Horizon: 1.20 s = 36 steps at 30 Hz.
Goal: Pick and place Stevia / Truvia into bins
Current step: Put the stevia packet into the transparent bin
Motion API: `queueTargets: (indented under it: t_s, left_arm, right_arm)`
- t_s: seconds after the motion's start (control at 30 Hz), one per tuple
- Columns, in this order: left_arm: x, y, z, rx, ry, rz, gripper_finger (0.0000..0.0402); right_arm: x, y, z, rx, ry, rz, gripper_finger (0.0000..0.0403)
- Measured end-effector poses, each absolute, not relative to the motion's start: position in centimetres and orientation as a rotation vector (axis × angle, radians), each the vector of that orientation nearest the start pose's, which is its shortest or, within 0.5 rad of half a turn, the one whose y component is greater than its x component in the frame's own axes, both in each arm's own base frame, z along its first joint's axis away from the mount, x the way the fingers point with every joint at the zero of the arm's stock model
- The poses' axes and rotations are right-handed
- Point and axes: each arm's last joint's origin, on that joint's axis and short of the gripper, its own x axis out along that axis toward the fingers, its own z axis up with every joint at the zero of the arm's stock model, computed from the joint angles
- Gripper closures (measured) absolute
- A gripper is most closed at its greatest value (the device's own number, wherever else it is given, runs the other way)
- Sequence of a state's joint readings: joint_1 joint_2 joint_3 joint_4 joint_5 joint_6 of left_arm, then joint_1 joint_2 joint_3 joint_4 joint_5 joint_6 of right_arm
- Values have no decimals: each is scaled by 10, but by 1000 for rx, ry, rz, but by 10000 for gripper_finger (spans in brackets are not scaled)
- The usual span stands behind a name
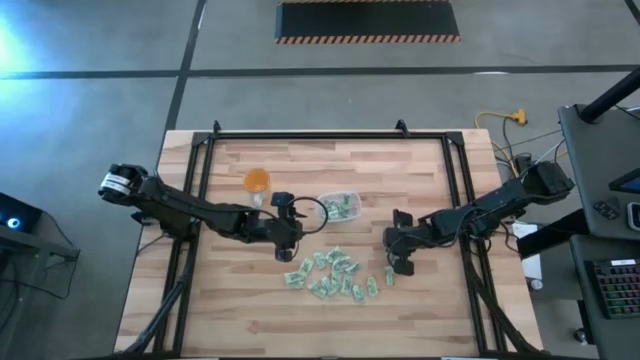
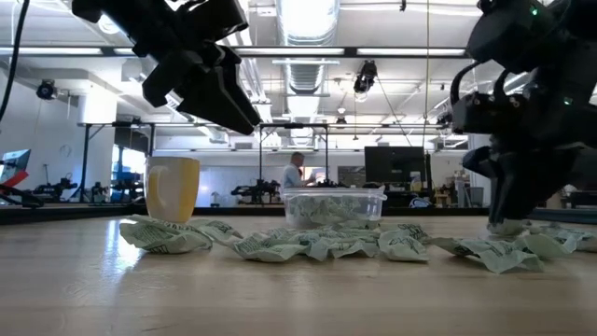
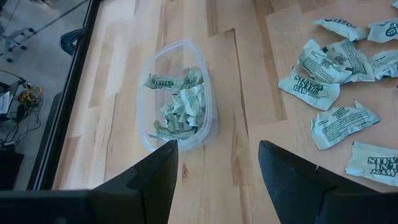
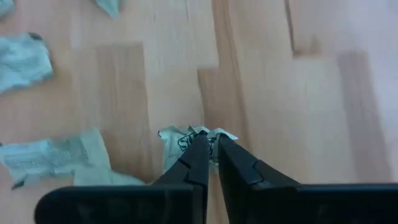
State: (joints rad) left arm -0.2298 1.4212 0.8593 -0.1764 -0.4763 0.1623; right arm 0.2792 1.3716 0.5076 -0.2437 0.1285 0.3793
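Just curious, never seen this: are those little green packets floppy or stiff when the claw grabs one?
Probably floppy: the packets look crumpled and creased on the table. Likely light too, being thin paper. The right claw pinches one that bunches around its tips, so it seems to deform easily.

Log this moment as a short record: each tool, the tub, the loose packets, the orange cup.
left tool: open, empty, raised near the clear tub
right tool: down at the table, shut on one packet
tub contents: several crumpled packets inside
loose packets: scattered pile on the wooden table, between the arms
orange cup: upright, beside the tub, apart from it
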Motion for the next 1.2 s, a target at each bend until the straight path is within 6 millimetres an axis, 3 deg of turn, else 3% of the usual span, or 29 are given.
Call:
queueTargets:
  t_s: [0.23, 0.47, 0.57, 0.87, 1.07, 1.2]
  left_arm:
    - [282, -52, 219, 423, 747, 176, 195]
    - [281, -52, 218, 428, 766, 174, 195]
    - [281, -52, 218, 413, 764, 180, 195]
    - [281, -52, 218, 404, 763, 184, 195]
    - [281, -52, 218, 403, 763, 184, 195]
    - [281, -52, 217, 384, 764, 178, 195]
  right_arm:
    - [234, 60, 160, -104, 943, -40, 389]
    - [262, 42, 196, -397, 635, -399, 389]
    - [270, 27, 203, -404, 572, -403, 389]
    - [280, -17, 188, -244, 624, -355, 390]
    - [293, -32, 165, -242, 683, -366, 384]
    - [298, -33, 161, -239, 706, -366, 345]
